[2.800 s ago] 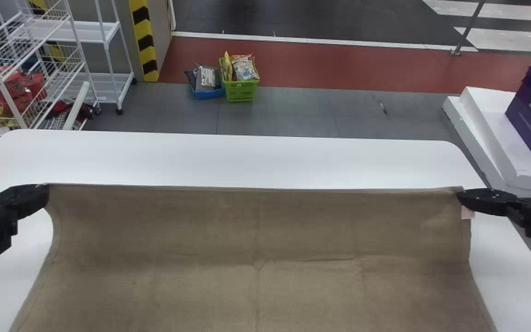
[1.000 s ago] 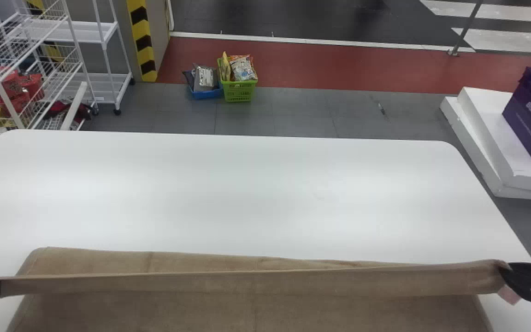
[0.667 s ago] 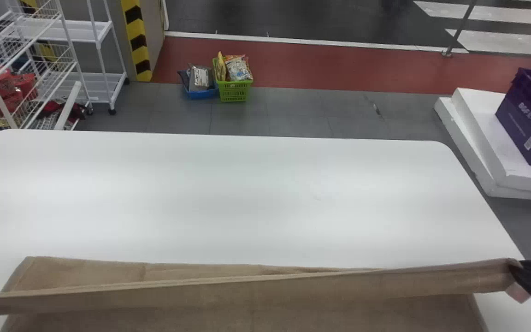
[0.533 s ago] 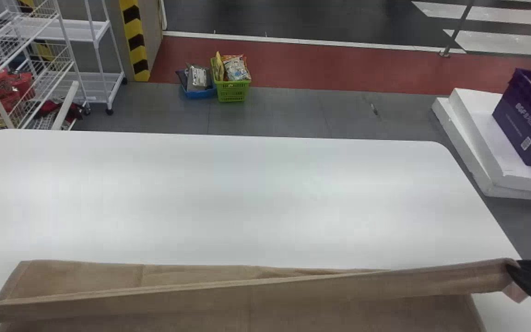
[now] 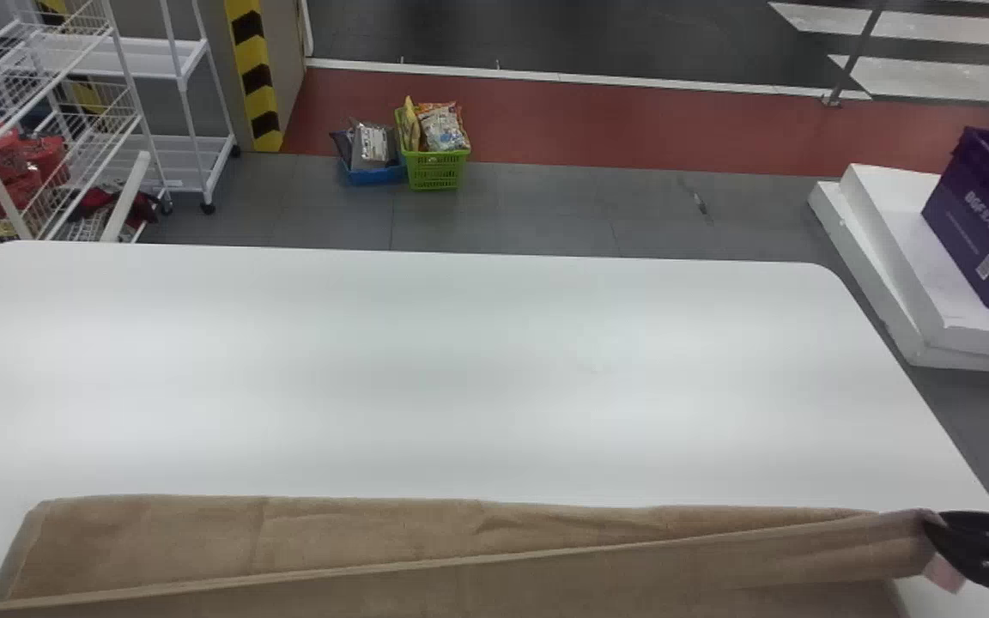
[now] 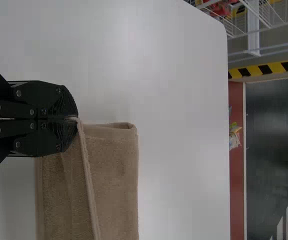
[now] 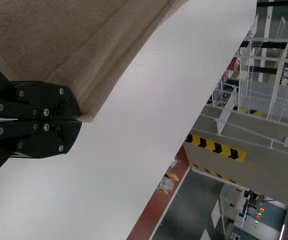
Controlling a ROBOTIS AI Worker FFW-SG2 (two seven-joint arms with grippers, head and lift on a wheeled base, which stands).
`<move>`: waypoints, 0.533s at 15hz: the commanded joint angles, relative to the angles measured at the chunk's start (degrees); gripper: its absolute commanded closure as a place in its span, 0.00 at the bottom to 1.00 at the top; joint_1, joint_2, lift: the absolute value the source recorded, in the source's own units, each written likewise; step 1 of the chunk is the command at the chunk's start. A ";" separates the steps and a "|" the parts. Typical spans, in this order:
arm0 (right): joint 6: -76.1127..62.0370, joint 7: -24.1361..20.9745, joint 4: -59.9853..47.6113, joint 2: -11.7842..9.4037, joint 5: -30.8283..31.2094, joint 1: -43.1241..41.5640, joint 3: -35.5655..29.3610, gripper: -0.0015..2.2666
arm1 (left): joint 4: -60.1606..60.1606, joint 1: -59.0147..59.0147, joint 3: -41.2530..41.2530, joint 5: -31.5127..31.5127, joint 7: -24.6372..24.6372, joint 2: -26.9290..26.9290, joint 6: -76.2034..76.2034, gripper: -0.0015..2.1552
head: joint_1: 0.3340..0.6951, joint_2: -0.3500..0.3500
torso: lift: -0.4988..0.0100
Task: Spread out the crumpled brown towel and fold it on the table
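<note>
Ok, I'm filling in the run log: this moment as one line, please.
fold unfinished | towel partly doubled over on table | left fingers: shut on towel edge | right fingers: shut on towel corner

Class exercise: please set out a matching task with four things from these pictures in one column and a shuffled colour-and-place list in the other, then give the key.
Things:
1. towel
2. crate
3. shelves
4. right gripper

Descriptions:
A. white, beyond the table
B. black, gripping a corner
C. brown, partly doubled over
D. purple, on white slabs

Pairs: 1-C, 2-D, 3-A, 4-B
</note>
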 commanded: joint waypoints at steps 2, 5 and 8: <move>-0.98 0.18 0.16 0.17 -1.83 2.68 -0.31 0.43 | 1.09 1.12 0.58 -0.37 0.44 -0.15 0.00 0.71 | 1.00 0.36 | 0.73; -0.28 0.18 0.16 0.35 -3.24 4.17 -1.45 0.04 | 0.91 1.12 2.61 1.74 -0.36 -0.15 0.18 0.06 | 1.00 0.38 | 0.73; 1.48 0.18 0.07 0.43 -5.79 4.26 -3.29 0.01 | -0.14 1.03 5.24 6.57 -0.36 -0.15 0.00 0.01 | 1.00 0.37 | 0.73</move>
